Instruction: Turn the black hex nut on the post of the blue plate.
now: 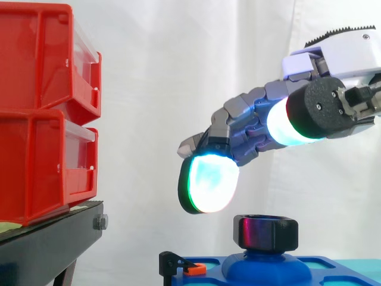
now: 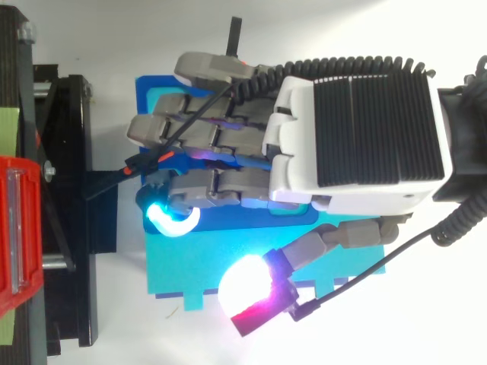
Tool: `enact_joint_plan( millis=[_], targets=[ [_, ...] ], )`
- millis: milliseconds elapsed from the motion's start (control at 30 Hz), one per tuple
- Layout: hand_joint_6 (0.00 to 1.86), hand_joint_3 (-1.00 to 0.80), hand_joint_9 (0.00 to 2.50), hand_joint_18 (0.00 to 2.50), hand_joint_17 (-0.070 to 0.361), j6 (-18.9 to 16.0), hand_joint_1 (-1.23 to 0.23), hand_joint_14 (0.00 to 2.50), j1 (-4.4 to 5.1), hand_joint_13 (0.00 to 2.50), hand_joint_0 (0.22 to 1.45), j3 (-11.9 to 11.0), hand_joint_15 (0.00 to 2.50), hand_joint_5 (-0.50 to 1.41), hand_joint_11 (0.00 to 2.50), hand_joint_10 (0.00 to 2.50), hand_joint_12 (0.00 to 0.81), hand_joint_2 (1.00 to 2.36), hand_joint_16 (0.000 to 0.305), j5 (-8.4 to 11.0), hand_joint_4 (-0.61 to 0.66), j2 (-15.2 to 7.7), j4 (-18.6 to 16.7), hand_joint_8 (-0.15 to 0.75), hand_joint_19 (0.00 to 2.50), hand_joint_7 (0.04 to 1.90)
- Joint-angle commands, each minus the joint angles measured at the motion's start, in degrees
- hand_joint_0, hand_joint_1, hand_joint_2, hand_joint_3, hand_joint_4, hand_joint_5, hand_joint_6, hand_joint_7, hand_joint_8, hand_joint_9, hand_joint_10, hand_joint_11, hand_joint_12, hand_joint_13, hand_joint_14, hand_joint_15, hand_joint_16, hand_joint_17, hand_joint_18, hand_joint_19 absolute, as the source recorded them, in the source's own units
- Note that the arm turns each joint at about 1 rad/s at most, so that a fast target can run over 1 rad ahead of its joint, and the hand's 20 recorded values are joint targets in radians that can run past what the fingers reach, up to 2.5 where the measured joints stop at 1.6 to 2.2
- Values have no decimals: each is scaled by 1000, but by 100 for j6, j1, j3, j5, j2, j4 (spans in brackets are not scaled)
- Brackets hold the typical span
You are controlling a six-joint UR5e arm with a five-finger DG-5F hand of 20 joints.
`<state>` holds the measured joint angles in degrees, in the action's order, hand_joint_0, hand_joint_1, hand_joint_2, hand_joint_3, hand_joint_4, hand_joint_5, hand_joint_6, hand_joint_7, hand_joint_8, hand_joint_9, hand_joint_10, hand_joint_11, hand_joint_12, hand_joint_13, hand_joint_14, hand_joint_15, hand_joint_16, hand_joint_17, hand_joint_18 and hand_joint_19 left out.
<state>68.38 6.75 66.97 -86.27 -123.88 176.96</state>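
The black hex nut (image 1: 265, 232) sits on a rounded blue post rising from the blue plate (image 1: 309, 268). My hand (image 1: 256, 128) hovers above and slightly left of the nut, fingers stretched out and gently bent, holding nothing. One glowing cyan fingertip (image 1: 208, 182) hangs a little above the nut's left side, clear of it. A second glowing pad (image 1: 289, 122) sits higher, near the wrist. In the top view the hand (image 2: 358, 129) lies across the blue plate (image 2: 148, 95) and hides the nut.
Two stacked red bins (image 1: 41, 113) stand on a black stand (image 1: 47, 244) at the left. A small black clip with an orange piece (image 1: 181, 265) sits at the plate's left edge. A cyan board (image 2: 190, 266) lies beneath the blue plate.
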Motion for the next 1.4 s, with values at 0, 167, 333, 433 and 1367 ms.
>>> enact_joint_plan(
  millis=[0,167,333,433,1367],
  targets=[
    [503,-500,71,0,132,0,-297,0,-42,8,456,0,18,-230,0,0,350,1000,59,-13,134,-4,189,203,96,914],
    [503,-500,71,0,132,-9,-298,0,-95,8,457,0,14,-230,0,0,349,1000,59,-4,133,-4,295,203,100,918],
    [503,-500,72,0,132,-9,-298,0,-148,8,456,0,15,-230,0,0,349,1000,59,-13,132,5,295,203,100,916],
    [503,-500,73,0,132,-9,-300,0,-183,7,457,0,15,-230,0,0,349,1000,59,-22,133,-4,304,203,100,917],
    [503,-500,74,0,132,0,-301,0,-640,8,457,0,19,-230,0,0,349,1000,59,-698,135,5,313,204,103,918]
  ],
)
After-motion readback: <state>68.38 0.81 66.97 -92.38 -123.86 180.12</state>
